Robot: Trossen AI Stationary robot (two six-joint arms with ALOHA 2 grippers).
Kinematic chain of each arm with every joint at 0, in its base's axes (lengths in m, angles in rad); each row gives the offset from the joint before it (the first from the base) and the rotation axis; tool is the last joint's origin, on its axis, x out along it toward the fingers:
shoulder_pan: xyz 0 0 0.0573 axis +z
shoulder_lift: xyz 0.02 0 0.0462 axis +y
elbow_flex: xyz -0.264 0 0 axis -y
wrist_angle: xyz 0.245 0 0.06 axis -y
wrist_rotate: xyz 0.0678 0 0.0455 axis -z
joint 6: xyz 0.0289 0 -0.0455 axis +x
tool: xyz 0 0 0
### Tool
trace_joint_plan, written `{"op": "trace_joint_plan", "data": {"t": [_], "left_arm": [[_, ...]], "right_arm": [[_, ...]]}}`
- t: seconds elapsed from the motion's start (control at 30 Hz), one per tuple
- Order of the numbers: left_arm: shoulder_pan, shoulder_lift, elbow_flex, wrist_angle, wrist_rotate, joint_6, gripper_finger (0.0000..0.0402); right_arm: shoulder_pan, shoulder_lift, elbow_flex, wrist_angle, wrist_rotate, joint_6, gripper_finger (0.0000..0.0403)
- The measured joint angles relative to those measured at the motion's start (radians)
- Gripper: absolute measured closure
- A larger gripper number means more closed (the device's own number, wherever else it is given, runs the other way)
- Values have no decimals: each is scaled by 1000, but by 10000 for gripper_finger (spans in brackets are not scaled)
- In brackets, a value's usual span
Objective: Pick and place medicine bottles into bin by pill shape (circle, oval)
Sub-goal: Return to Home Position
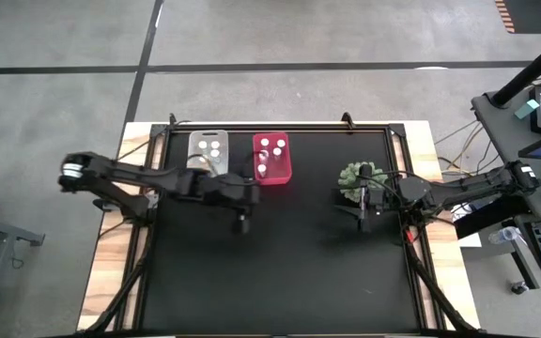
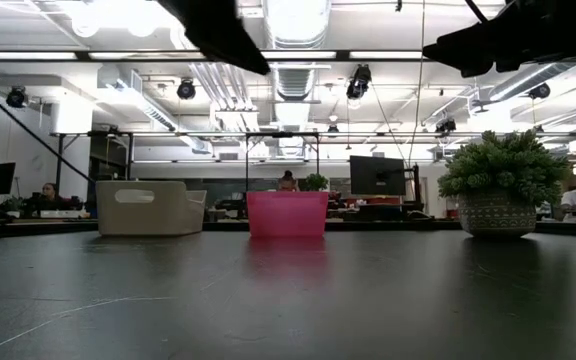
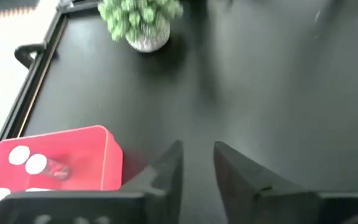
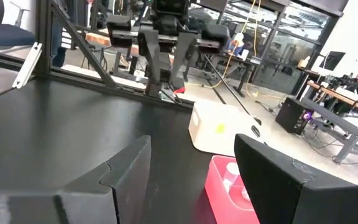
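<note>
The medicine bottles show as white caps inside the two bins. Some stand in the clear-whitish bin (image 1: 208,148) and some in the red bin (image 1: 271,158), both at the table's far side. The red bin's caps (image 3: 27,160) also show in the left wrist view. My left gripper (image 1: 242,223) hangs above the bare table just near of the red bin, its fingers (image 3: 197,152) a little apart and empty. My right gripper (image 1: 363,218) hangs near of the potted plant, its fingers (image 4: 191,149) wide open and empty.
A green spiky plant in a pale pot (image 1: 362,178) stands at the table's right, close to my right gripper. It also shows in the low view (image 2: 503,185). The black table top (image 1: 280,282) lies bare toward the near edge. A raised frame (image 1: 280,128) runs around the table.
</note>
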Motion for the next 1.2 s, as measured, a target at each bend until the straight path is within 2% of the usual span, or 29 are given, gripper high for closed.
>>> {"op": "trace_joint_plan", "data": {"t": [0.17, 0.43, 0.53, 0.8, 0.93, 1.03, 1.2], "left_arm": [[-3, -167, -171, 118, 19, -7, 392], [-4, -402, -359, 206, 43, -10, 401], [-5, -473, -411, 235, 55, -9, 401], [-5, -631, -516, 252, 64, -11, 401], [-5, -692, -546, 251, 89, -33, 401], [-5, -738, -572, 252, 96, -41, 401], [-5, -801, -612, 249, 96, -61, 402]], "right_arm": [[0, 0, 0, 12, 0, -3, 180], [0, 0, 0, 14, 0, 0, 188], [0, -1, 0, 14, 0, -3, 216], [0, -2, 0, 13, 1, -25, 328], [0, -2, 0, 10, 1, -43, 372], [0, -3, 0, 6, 1, -54, 390], [0, -24, 0, -3, 1, -64, 394]]}}
